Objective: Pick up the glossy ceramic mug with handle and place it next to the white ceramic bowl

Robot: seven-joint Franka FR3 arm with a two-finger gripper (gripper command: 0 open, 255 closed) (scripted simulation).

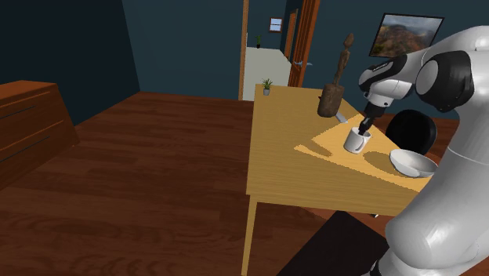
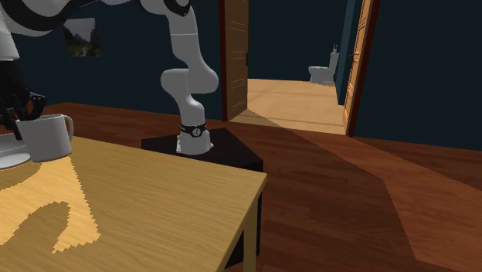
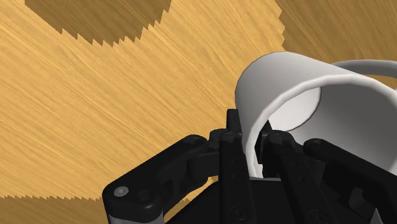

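Observation:
A white glossy mug [image 1: 356, 142] with a handle is on the wooden table [image 1: 290, 168], low over or on its top; I cannot tell which. My gripper [image 1: 366, 124] comes down from above and is shut on the mug's rim, one finger inside and one outside. In the wrist view the fingers clasp the wall of the mug [image 3: 299, 95] at my gripper [image 3: 254, 149], and the handle [image 3: 375, 67] points away from them. The white bowl [image 1: 412, 163] rests close by, toward the shoulder view's right. In the second exterior view the mug [image 2: 46, 137] hangs from the gripper [image 2: 19, 108] beside the bowl's edge [image 2: 11, 161].
A dark wooden figure [image 1: 335, 85] stands on the table just behind the mug. A small potted plant [image 1: 267, 85] sits at the far corner. A black chair [image 1: 415, 129] is behind the table. The table's edge [image 2: 259, 185] drops to wooden floor, and the arm's stand [image 2: 202, 147] is beyond it.

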